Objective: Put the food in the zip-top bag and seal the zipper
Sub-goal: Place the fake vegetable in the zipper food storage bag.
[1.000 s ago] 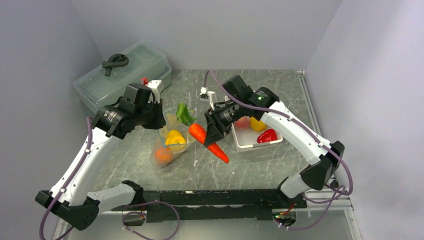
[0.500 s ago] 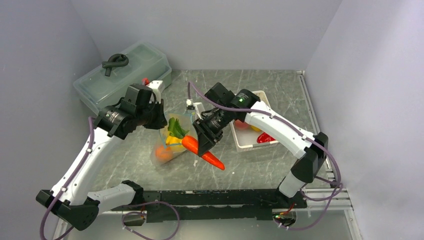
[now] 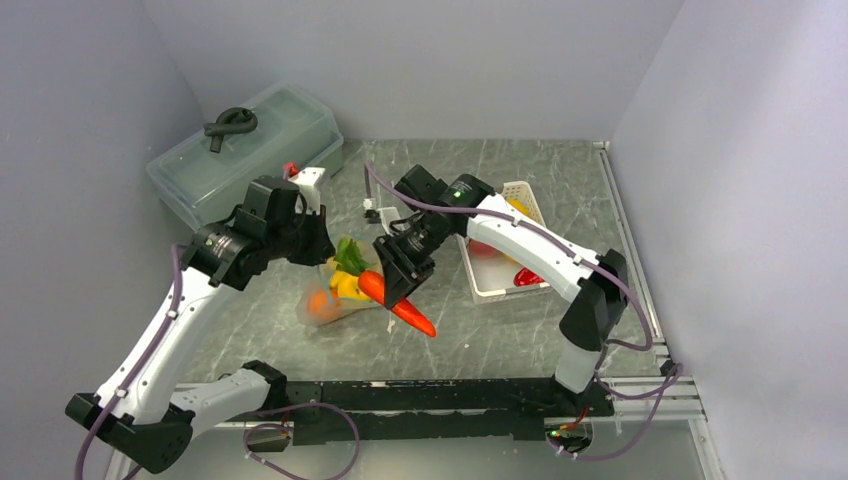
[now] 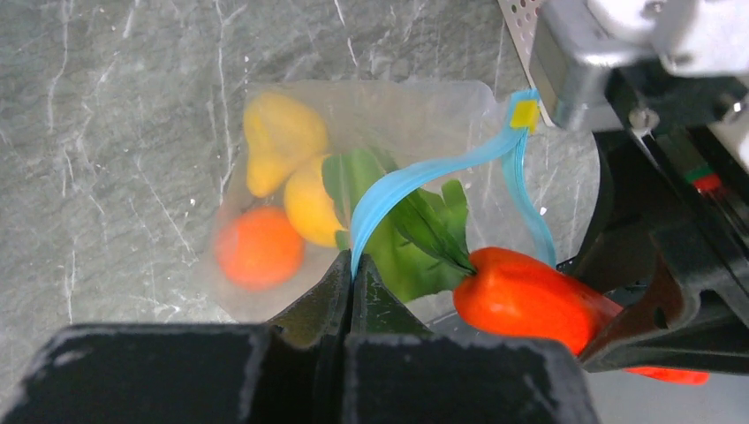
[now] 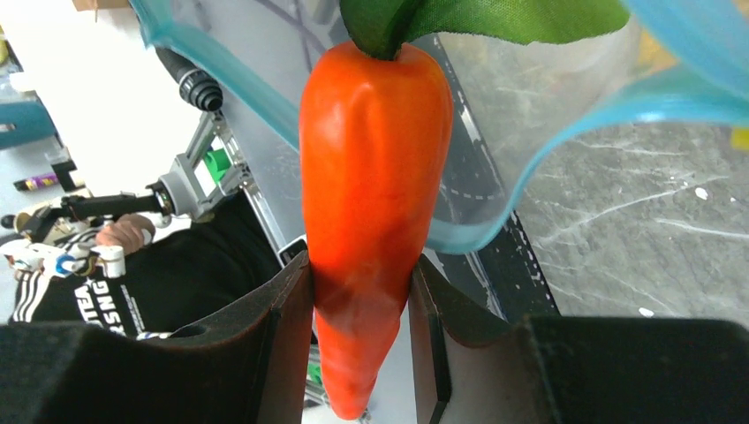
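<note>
The right gripper squeezes the shiny orange toy carrot, which may snag the clear plastic bag on its thin blue strip, pinched by the left gripper.

table: grey marble | on it: zip-top bag, white basket, lidded box

**Colours around the bag**

I read the zip-top bag as clear, its zipper a teal-blue strip with a small yellow tab. Inside the bag lie a plain orange fruit and two yellow pieces. At the bag's mouth the carrot is glossy orange-red with dark green leaves. Under the bag the table is grey marble with pale veins. Right of the bag the basket is white, with a red pepper in it.
</note>
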You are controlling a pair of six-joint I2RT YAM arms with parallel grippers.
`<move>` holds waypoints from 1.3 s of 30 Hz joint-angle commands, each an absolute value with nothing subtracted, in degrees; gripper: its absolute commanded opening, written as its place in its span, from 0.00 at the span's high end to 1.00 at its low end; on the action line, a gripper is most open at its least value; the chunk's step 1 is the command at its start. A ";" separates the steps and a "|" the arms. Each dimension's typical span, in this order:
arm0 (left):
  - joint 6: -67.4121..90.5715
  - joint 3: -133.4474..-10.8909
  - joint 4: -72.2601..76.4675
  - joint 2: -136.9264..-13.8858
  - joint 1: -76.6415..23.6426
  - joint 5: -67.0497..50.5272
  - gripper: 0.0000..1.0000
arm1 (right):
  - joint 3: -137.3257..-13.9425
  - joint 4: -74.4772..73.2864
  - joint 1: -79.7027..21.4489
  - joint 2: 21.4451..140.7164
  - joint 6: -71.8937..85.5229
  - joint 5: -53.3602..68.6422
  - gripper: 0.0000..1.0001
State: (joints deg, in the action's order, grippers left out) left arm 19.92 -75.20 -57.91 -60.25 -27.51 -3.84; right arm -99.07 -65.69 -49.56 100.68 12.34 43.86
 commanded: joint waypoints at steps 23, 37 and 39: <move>18.57 -71.45 -53.44 -55.90 -27.99 -9.06 1.00 | -115.41 -62.63 -51.16 109.43 24.70 39.78 0.54; 18.61 -72.64 -54.60 -56.03 -28.01 -7.74 1.00 | -114.52 -58.58 -51.22 105.55 25.61 35.41 0.42; 18.64 -72.89 -54.83 -56.12 -28.01 -7.01 1.00 | -113.29 -58.01 -51.15 103.81 25.40 32.81 0.42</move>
State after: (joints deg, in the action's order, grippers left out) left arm 18.92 -70.61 -55.40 -56.93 -27.81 -7.73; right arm -113.19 -61.21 -51.00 109.93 25.10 37.28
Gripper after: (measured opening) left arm 0.014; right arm 0.582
